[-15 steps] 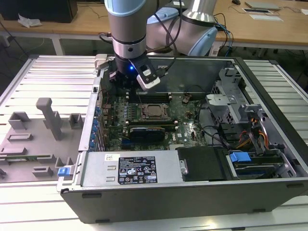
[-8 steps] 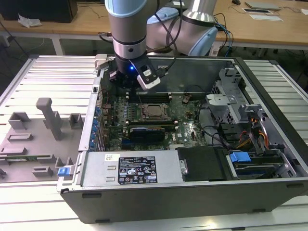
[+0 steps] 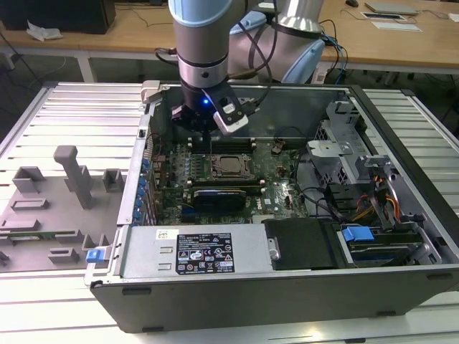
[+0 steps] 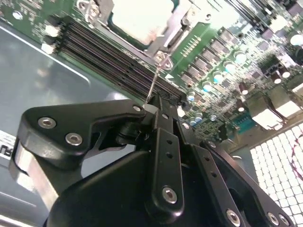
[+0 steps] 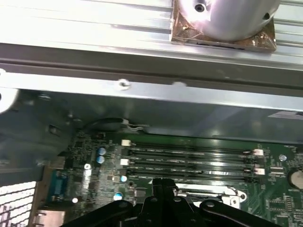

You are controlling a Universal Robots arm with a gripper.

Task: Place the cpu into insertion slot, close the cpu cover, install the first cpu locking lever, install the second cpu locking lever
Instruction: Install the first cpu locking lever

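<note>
The cpu (image 4: 135, 19) lies flat in the insertion slot (image 3: 215, 174) on the green motherboard, its silver top showing. The cpu cover (image 4: 179, 26) lies down over it as a metal frame around the chip. A thin wire locking lever (image 4: 154, 82) rises from the socket's corner to the tip of my gripper (image 4: 152, 105). The black fingers are shut beside the lever's free end. In the exterior view my gripper (image 3: 212, 136) hangs just behind the socket, over the memory slots. In the first wrist view the gripper (image 5: 163, 187) sits beside the socket's metal edge (image 5: 213, 191).
Black memory slots (image 5: 189, 158) run beside the socket. A black card (image 3: 222, 195) and the power supply (image 3: 193, 251) lie in front. The case wall (image 5: 142, 80) stands close behind. A drive cage (image 3: 337, 143) and cables (image 3: 380, 201) fill the exterior view's right; a grey fixture plate (image 3: 57, 208) lies outside the case.
</note>
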